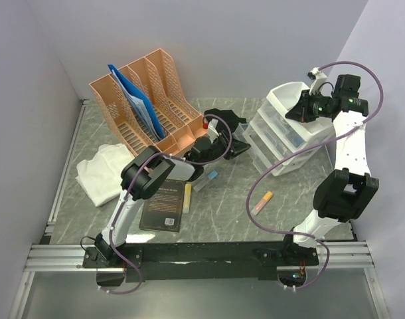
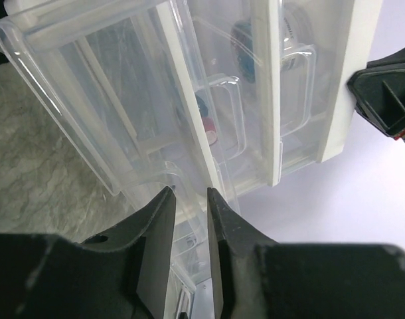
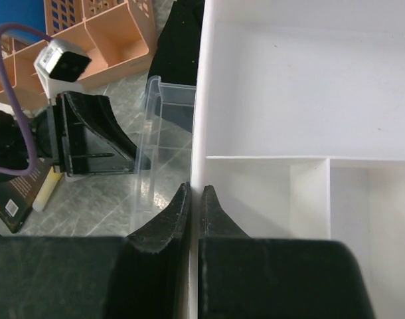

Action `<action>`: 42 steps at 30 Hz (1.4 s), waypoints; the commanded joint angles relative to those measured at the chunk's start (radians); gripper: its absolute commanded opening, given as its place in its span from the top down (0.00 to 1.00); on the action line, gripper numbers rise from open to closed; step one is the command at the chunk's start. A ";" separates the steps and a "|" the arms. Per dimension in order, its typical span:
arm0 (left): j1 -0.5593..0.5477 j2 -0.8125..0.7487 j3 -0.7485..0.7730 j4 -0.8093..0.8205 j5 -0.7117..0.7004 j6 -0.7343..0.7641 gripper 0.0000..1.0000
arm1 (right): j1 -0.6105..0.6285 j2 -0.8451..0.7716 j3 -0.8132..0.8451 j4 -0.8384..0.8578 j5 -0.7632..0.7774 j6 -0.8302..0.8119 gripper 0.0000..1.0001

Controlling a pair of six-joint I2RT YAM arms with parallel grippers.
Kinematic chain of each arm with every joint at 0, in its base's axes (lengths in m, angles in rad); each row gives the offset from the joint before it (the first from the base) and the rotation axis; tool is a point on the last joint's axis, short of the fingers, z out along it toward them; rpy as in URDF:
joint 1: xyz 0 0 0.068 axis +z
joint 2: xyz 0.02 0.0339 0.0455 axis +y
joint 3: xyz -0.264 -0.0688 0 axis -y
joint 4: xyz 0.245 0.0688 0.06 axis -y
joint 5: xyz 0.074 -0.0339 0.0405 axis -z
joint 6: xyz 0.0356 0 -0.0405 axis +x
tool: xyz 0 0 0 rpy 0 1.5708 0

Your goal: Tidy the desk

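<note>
The left claw (image 2: 189, 193) was part open at the clear drawers, gripping nothing, while the right claw pinched the rim of the drawer unit (image 3: 275, 86).

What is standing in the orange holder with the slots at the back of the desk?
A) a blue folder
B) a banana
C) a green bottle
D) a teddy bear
A: in the top view a blue folder stands tilted in one slot of the orange file holder.
</note>
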 commanded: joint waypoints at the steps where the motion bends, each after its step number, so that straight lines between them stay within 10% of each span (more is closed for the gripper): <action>1: 0.020 -0.103 -0.029 0.108 -0.012 0.034 0.68 | -0.036 0.044 -0.032 -0.074 0.210 -0.155 1.00; 23: 0.020 -0.182 -0.032 -0.218 0.042 0.291 0.57 | -0.033 0.019 -0.054 -0.077 0.267 -0.330 1.00; 32: 0.020 -0.396 0.022 -0.586 -0.078 0.607 0.36 | -0.029 -0.005 0.035 -0.154 0.271 -0.369 0.58; 42: 0.025 -0.648 0.000 -0.794 -0.271 0.815 0.23 | 0.017 -0.055 0.141 -0.220 0.291 -0.356 0.43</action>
